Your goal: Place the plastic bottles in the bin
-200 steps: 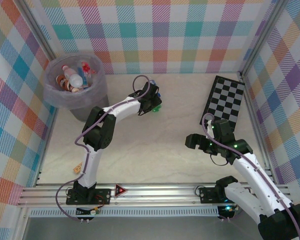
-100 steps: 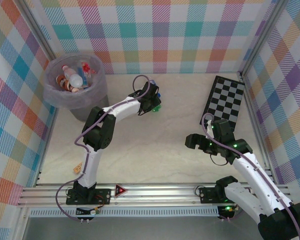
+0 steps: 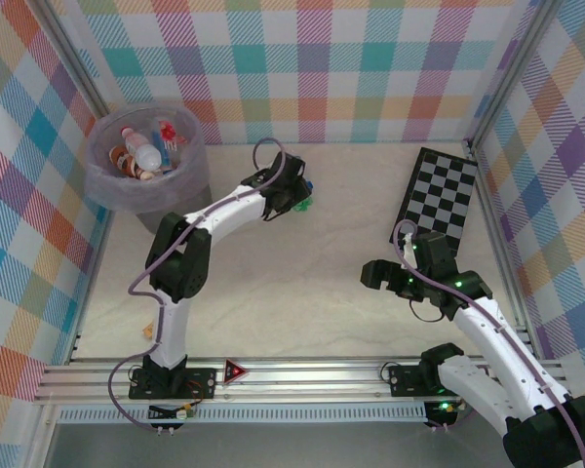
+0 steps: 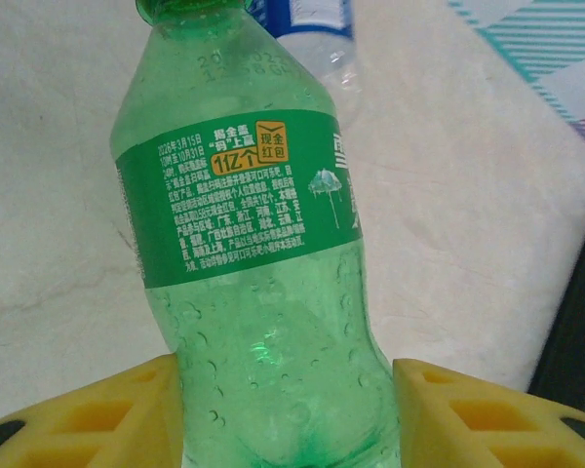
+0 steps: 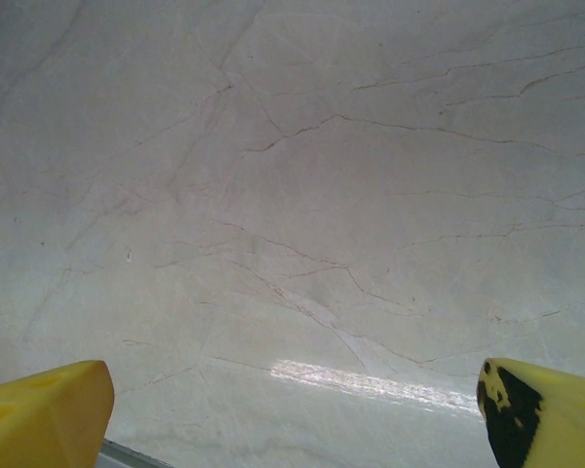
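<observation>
Two bottles outside the bin: one green plastic bottle [image 4: 244, 244] with a green printed label and one clear plastic bottle [image 4: 307, 24] with a blue-and-white label are counted. The clear one lies just behind the green one's cap end.
Green bottle's place: it is found at the far middle of the pale marbled table [image 5: 292, 195], well apart from the bin. Whether it rests on the surface cannot be told.
Left gripper [image 4: 288, 414]: it is clenched on the green plastic bottle's lower body, with one yellow finger [image 4: 97, 414] pressed against each side.
Right gripper [image 5: 292, 409]: it is released, its two yellow fingers spread wide, and bare table is seen between them.
Bin: one round translucent grey-lavender wastebasket [image 3: 180, 200] with a thin liner is placed at the far left corner.
Bottles in the bin [image 3: 141, 151]: several are piled inside, among them a clear one with a pinkish cap, red-white labelled ones and amber-brown ones. An exact count cannot be made.
Checkerboard: one flat black-and-white board [image 3: 439, 195] is laid at the far right.
Tan block: one small tan block [image 3: 149, 330] is seen beside the left arm, near its base.
</observation>
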You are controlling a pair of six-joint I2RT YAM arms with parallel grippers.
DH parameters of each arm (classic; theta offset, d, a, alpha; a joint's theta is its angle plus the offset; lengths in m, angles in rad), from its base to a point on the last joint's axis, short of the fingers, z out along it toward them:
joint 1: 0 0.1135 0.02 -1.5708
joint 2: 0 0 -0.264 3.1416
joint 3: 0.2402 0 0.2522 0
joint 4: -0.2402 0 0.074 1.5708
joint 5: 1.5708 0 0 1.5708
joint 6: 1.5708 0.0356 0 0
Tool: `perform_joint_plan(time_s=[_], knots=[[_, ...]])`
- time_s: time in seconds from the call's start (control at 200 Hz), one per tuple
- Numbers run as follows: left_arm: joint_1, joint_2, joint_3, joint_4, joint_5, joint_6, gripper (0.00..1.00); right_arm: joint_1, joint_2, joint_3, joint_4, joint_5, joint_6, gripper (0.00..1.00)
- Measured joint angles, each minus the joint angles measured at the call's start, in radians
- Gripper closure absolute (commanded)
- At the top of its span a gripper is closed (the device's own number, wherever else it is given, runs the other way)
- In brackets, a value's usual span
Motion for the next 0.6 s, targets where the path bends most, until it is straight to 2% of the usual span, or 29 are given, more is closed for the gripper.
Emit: perform_joint_plan(time_s=[0.3,0.6], knots=[[-0.021,-0.174,0.008,-0.094,0.015,0.121,0.5,0.0,0.0,0.0,0.0,0.0,0.0,0.04],[0.014,-0.337,0.263,-0.354,-0.007,0.34,0.5,0.0,0.006,-0.003,0.011,-0.003,0.0,0.04]])
